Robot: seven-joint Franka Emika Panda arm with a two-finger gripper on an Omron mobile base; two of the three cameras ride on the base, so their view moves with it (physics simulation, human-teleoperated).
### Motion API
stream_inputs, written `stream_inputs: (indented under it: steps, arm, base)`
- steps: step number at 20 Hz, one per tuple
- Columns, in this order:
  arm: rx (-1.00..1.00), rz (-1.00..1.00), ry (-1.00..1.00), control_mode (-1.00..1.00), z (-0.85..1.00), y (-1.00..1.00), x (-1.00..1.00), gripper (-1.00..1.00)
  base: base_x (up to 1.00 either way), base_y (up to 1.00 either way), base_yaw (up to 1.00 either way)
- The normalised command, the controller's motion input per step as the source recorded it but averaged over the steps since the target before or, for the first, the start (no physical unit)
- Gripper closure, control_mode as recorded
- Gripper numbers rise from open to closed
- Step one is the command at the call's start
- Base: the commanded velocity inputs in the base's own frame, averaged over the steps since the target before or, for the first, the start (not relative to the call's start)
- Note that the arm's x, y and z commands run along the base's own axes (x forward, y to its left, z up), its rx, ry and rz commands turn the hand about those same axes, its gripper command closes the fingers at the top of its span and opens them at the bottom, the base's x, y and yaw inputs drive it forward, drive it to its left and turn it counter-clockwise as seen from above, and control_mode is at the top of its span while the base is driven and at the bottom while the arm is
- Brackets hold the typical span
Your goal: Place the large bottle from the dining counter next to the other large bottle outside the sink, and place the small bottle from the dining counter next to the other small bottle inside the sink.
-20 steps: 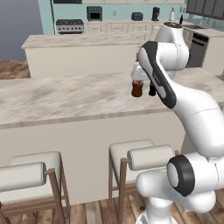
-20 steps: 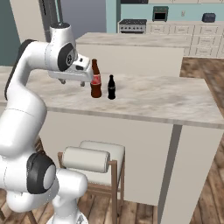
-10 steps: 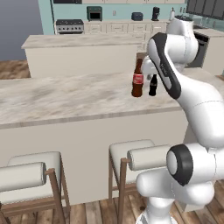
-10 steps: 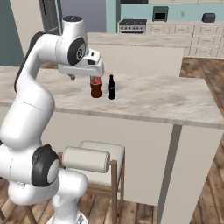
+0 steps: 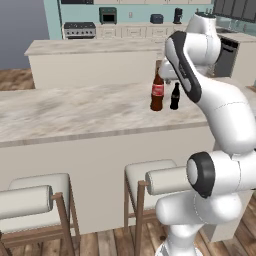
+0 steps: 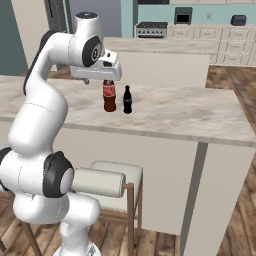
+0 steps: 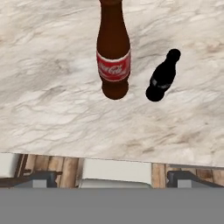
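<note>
1. The large bottle [image 7: 113, 57] stands upright on the dining counter [image 5: 75, 107], below and just ahead of the gripper [image 6: 97, 80]; seen from the hand, its neck reaches up toward the camera and its base sits further out on the marble.
2. The small bottle [image 7: 162, 76] stands upright too, just beside the large bottle and apart from it; from the gripper it lies off to one side of the large one, and it is much the shorter.
3. The gripper hangs over the bottles on the counter, released and spread wide, grasping nothing; its fingertips are hard to make out in the base views, tucked under the white hand.
4. The relation that matters: the large bottle's long axis is vertical and runs nearly toward the hand, so its narrow top is the nearest part; my judgement is that the hand must drop or tilt to bring the fingers to either side of the neck or the body.
5. The small bottle's closeness is the risk; a wide descent could nudge it over.
6. Neither bottle has yet left the dining counter; both placements remain to be done.
</note>
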Motion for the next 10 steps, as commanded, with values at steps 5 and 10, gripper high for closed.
stream_inputs:
  steps: [5,10]
  arm:
    - [-0.02,0.00,0.00,-1.00,0.04,0.00,0.55,-1.00]
    - [-0.01,0.00,0.00,-1.00,0.00,0.00,0.45,-1.00]
  base:
    - [0.00,0.00,0.00]
    - [0.00,0.00,0.00]
